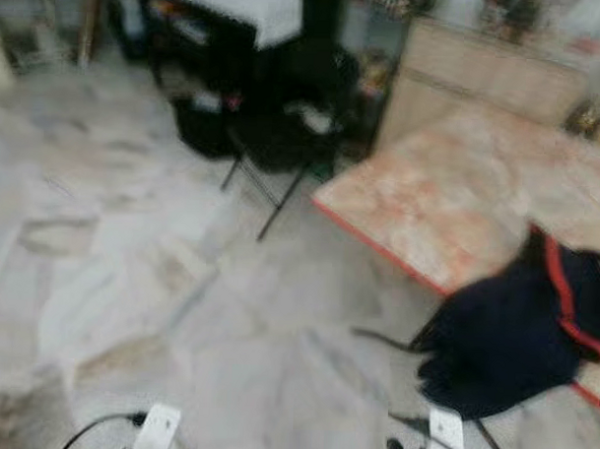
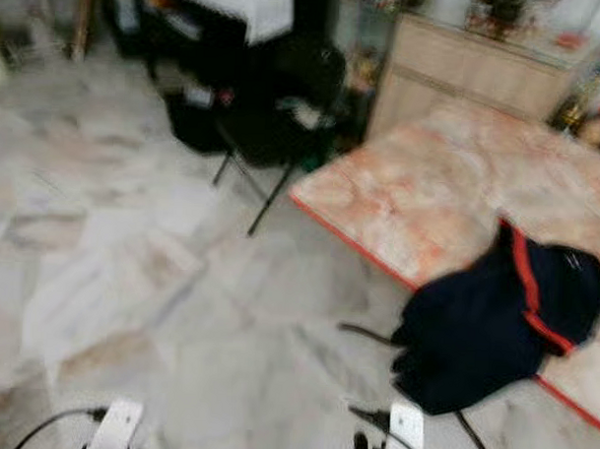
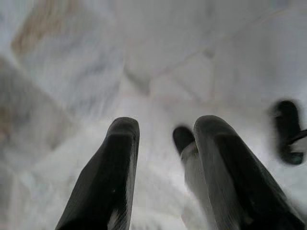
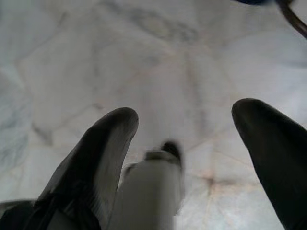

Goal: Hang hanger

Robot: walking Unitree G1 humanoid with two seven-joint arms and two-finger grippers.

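Observation:
A dark navy garment with a red stripe (image 1: pixel 513 335) lies over the near edge of a low pink marbled surface with a red rim (image 1: pixel 378 249) on the right. A thin dark piece, maybe a table leg (image 1: pixel 380 338), sticks out from the garment's left side over the floor. My left gripper (image 3: pixel 165 127) hangs above the pale marble floor, open, with nothing between its fingers. My right gripper (image 4: pixel 184 115) is also open over the floor, empty. A dark curved piece (image 4: pixel 292 17) shows at the corner of the right wrist view. The head views are blurred.
A black folding chair with dark things on it (image 1: pixel 274 125) stands at the back centre. Behind the pink surface is a light wooden cabinet (image 1: pixel 483 73). Pale marble floor (image 1: pixel 131 258) spreads across the left and middle.

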